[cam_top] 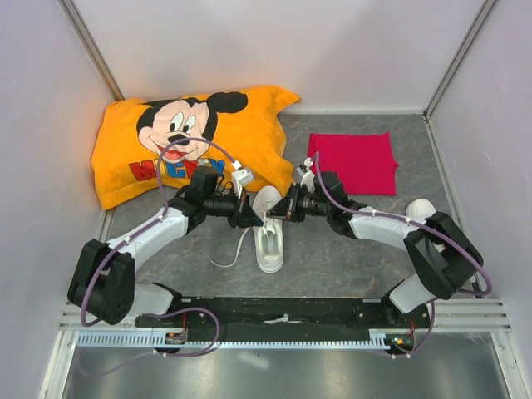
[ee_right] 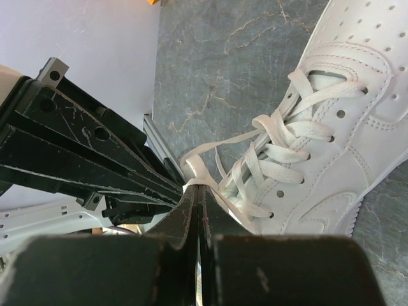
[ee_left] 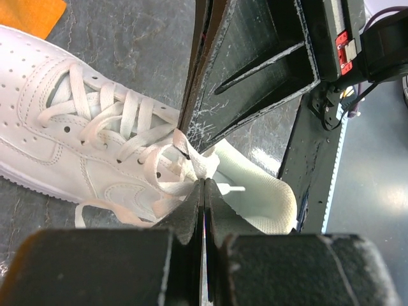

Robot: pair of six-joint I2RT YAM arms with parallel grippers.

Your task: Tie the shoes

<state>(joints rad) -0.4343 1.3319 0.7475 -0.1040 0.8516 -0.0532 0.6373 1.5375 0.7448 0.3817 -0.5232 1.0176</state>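
One white sneaker (cam_top: pixel 270 241) lies mid-table, with its laces (ee_left: pixel 121 124) threaded through the eyelets. Both grippers meet just above its tongue. My left gripper (cam_top: pixel 253 218) is shut on a lace loop (ee_left: pixel 194 164) at its tips (ee_left: pixel 204 183). My right gripper (cam_top: pixel 280 213) is shut on another lace loop (ee_right: pixel 203 171) at its tips (ee_right: pixel 201 187). The two pairs of fingers nearly touch. The shoe also shows in the left wrist view (ee_left: pixel 70 146) and in the right wrist view (ee_right: pixel 344 146). A loose lace end (cam_top: pixel 231 256) trails on the table left of the shoe. A second white shoe shows at the right, partly under my right arm.
An orange Mickey pillow (cam_top: pixel 191 141) lies at the back left. A red cloth (cam_top: pixel 353 162) lies at the back right. White walls close in on three sides. A black rail (cam_top: pixel 283 312) runs along the near edge.
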